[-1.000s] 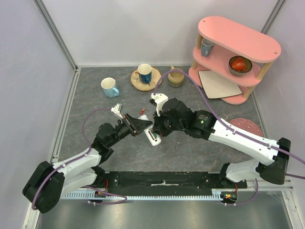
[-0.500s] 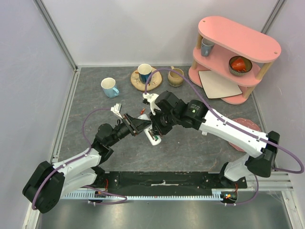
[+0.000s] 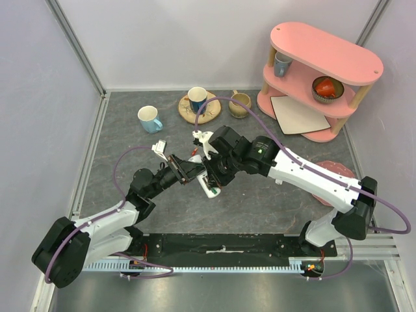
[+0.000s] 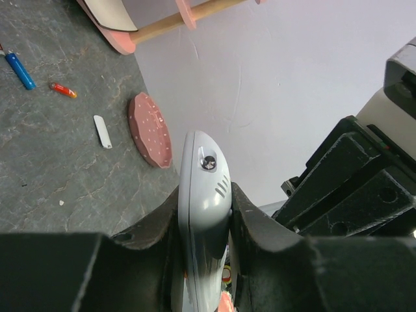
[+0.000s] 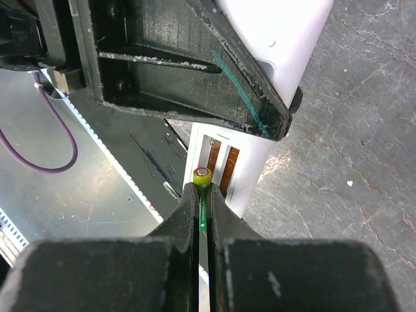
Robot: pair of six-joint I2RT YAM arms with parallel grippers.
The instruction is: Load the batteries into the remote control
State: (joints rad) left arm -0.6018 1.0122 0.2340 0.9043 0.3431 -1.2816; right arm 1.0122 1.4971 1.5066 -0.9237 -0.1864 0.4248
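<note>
Swung leftward since the earlier frame, the right arm (image 3: pixel 292 174) pinches a battery (image 5: pixel 202 174) in narrow jaws, lengthwise beside the open slot (image 5: pixel 221 170) of the remote control (image 5: pixel 279 39), which left jaws clamp at centre frame.

Slim white remote control (image 3: pixel 210 188) was held tilted, clamped edge-on along its long sides in the left gripper (image 4: pixel 205 201). A small round dark-centred dot and short slits showed near its rounded end. Its battery bay (image 5: pixel 221 166) stood open: two narrow slots, copper-brown inside. A thin yellow-green battery (image 5: pixel 202 174) with a red-ringed end was pinched in the right gripper (image 5: pixel 203 192), its tip right at the bay's edge; contact could not be judged. A blue battery (image 4: pixel 19 70) and a red battery (image 4: pixel 63 90) lay flat on the table (image 4: pixel 65 162), near each other, not touching.
</note>
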